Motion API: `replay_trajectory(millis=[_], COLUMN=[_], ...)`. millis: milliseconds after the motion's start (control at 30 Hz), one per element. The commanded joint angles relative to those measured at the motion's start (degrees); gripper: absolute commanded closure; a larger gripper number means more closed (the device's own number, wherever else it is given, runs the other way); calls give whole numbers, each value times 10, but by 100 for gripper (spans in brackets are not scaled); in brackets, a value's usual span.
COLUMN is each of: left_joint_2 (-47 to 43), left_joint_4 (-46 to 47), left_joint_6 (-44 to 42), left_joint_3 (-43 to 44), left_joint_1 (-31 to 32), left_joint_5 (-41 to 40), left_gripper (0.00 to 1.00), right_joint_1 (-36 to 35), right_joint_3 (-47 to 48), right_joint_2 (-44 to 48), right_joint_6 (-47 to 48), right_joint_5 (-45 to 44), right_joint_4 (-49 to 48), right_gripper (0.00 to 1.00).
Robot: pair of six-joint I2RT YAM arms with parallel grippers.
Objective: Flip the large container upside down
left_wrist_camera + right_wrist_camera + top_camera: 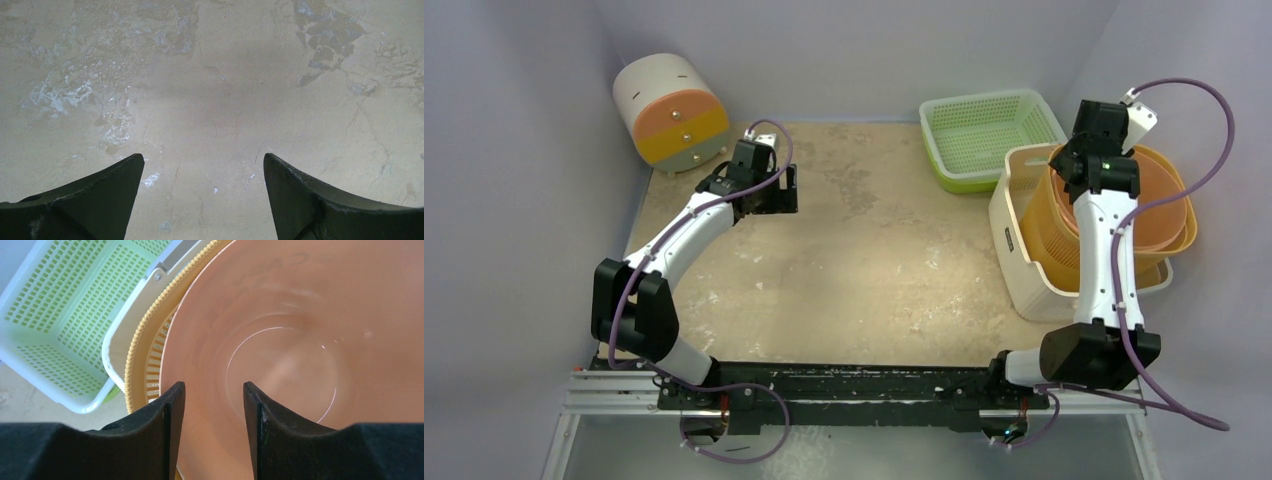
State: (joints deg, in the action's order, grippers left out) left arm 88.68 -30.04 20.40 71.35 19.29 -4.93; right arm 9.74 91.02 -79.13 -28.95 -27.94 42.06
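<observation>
There, orange bins [1166, 205] in large container [1022, 262]; right pincer [214, 390] half-open, left pincer [202, 160] wide-open, empty.

The large container [1024, 285] is plain cream. Nested in it, a slotted bin [150, 367] is yellow-orange with a beaded rim, around a smooth peach bowl [290, 340]. The perforated basket [980, 140] is pale green, its rim perhaps white. The drum [671, 110] is white with orange and yellow bands. The tabletop [874, 260] is mottled beige with grey scuffs. The left claw [202, 160] and right claw [212, 387] are black.
</observation>
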Motion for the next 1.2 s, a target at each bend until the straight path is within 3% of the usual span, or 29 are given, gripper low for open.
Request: replay_trajectory(millis=[0,333,1167], left_joint_2=[-8,-2,-2], left_joint_4=[13,15,13], left_joint_6=[-7,-6,-8], left_joint_3=[8,7,3], left_joint_1=[3,3,5], left_joint_5=[-9,-7,-3], left_gripper=[14,14,14], right_joint_1=[0,0,5], right_joint_3=[15,80,-83], right_joint_2=[11,29,8], right_joint_6=[-9,-20,0], right_joint_5=[18,49,42], right_joint_4=[-9,36,-80], right_gripper=[52,49,49])
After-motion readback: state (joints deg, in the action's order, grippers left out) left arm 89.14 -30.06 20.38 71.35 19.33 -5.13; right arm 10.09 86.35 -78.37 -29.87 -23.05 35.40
